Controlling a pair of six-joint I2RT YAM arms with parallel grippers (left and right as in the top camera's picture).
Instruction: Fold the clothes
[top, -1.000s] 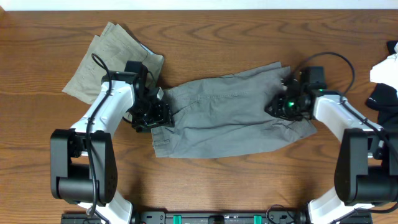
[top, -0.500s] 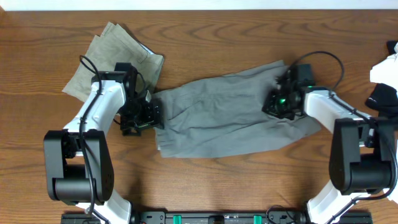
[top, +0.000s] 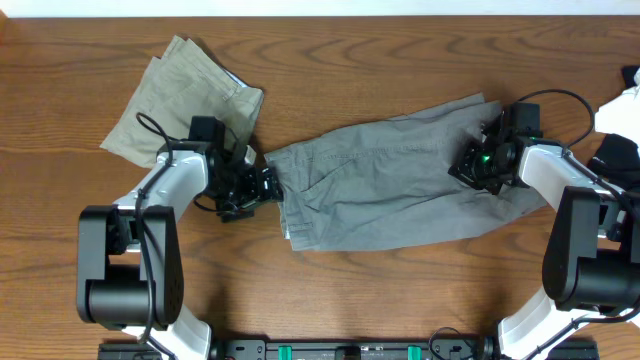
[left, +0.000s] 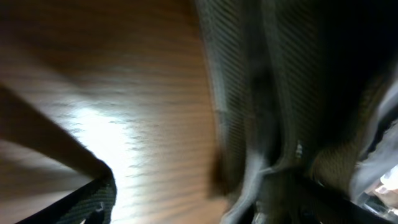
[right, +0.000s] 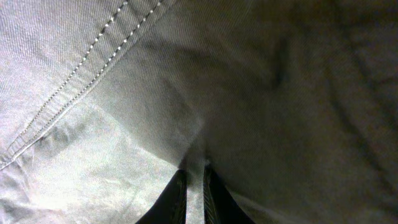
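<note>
The grey shorts (top: 380, 190) lie spread flat across the middle of the table. My left gripper (top: 264, 186) sits at their left edge. In the blurred left wrist view its fingers (left: 193, 205) stand wide apart, with bare wood between them and the shorts' edge (left: 249, 74) against the right finger. My right gripper (top: 478, 162) is on the shorts' right end. In the right wrist view its fingers (right: 194, 177) are shut on a pinched fold of the grey cloth (right: 124, 93).
A folded khaki-beige garment (top: 185, 95) lies at the back left, just behind my left arm. A white cloth (top: 618, 108) and a black one (top: 615, 155) lie at the right edge. The table (top: 400, 60) is brown wood.
The shorts slid right by a few centimetres. Both grippers moved left, then right with them. The right end is drawn out further.
</note>
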